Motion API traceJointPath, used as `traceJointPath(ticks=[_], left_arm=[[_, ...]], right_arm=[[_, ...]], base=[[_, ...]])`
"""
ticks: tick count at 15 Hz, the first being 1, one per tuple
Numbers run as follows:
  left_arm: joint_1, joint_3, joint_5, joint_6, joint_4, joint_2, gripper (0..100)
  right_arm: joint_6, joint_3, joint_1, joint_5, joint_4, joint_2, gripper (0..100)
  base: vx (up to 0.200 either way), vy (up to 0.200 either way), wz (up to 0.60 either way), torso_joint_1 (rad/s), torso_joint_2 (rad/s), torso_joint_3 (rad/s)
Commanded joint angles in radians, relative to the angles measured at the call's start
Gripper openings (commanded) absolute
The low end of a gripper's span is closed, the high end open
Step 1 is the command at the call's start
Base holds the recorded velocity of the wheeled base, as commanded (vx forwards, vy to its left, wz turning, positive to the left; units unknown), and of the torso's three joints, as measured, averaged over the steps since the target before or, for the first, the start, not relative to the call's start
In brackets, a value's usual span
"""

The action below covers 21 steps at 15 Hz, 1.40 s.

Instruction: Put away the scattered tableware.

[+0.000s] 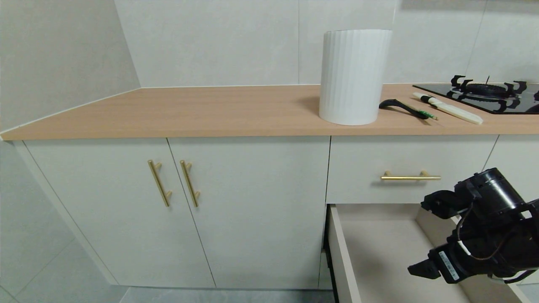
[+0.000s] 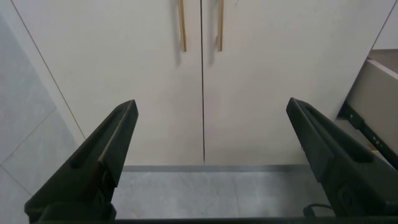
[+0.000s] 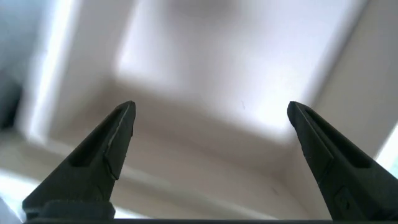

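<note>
While our right claw (image 1: 426,235) hangs spread, empty, over the open drawer (image 1: 379,252), the black spoon (image 1: 398,105) and cream utensil (image 1: 452,110) lie well above it on the counter (image 1: 210,113). We judge both light, stiff and slick, so grip mid-handle. Left claw (image 2: 211,162) is spread too.

White ribbed canister (image 1: 355,75), tan wood-grain counter (image 1: 189,111), brass drawer handle (image 1: 410,177), black utensil (image 1: 400,106)

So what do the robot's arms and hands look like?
Mostly black. The right arm has a round, barrel-shaped part, thin loose wires and a small white label. The left gripper and right gripper each have two long dark fingers that narrow to a wedge tip.
</note>
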Motion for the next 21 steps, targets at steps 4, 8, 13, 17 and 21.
traceJointPath(ticks=[4,8,13,17,21], left_arm=[[0.000,0.000,0.000,0.000,0.000,0.000,100],[0.000,0.000,0.000,0.000,0.000,0.000,100],[0.000,0.000,0.000,0.000,0.000,0.000,100],[0.000,0.000,0.000,0.000,0.000,0.000,100],[0.000,0.000,0.000,0.000,0.000,0.000,100]], right_arm=[[0.001,0.000,-0.031,-0.002,-0.062,-0.027,100],[0.001,-0.002,-0.034,-0.008,-0.062,-0.038,100],[0.001,-0.005,-0.034,-0.008,-0.068,-0.039,100],[0.001,-0.004,-0.035,-0.008,-0.074,-0.038,100],[0.001,-0.004,-0.034,-0.008,-0.077,-0.038,100]], base=[[0.000,0.000,0.00,0.000,0.00,0.000],[0.000,0.000,0.00,0.000,0.00,0.000],[0.000,0.000,0.00,0.028,-0.14,-0.113],[0.000,0.000,0.00,0.110,-0.39,-0.303],[0.000,0.000,0.00,0.160,-0.49,-0.301]])
